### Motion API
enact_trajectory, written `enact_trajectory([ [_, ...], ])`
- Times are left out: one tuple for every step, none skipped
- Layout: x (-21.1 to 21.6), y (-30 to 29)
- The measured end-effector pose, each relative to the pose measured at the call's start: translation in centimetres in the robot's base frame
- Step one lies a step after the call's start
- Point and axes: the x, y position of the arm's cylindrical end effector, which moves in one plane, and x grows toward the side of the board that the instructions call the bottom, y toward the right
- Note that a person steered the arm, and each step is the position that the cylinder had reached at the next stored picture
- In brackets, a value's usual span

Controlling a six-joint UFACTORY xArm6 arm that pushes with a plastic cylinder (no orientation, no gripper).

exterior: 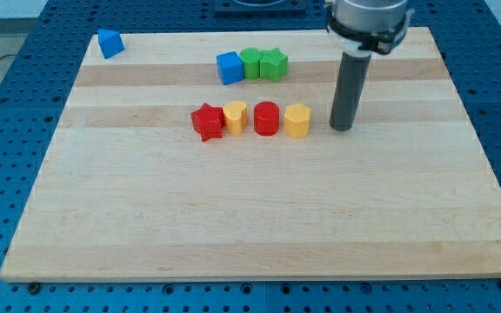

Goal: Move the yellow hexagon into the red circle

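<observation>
No fingers on this rig, only my tip (343, 129), resting just right of the yellow hexagon (297, 121) mid-worktop (250, 226). The red circle (266, 118) sits just left of it, so I'd push straight left, slowly, centred on the hexagon.

You've got one camera only, so no second view overlaps it. It sits in front of the worktop (259, 243), raised, angled down and facing the far edge. Mid range: all four worktop edges are in shot, blue perforated base (7, 96) around them. The arm is cropped at the view's top; mount position probably off-frame above.
</observation>
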Motion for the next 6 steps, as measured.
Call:
enact_trajectory([
  [0.9,-3.1],
  [1.0,-6.6],
  [0.1,-6.5],
  [-2.9,-3.8],
  [-3.4,-1.7],
  [-1.3,-1.7],
])
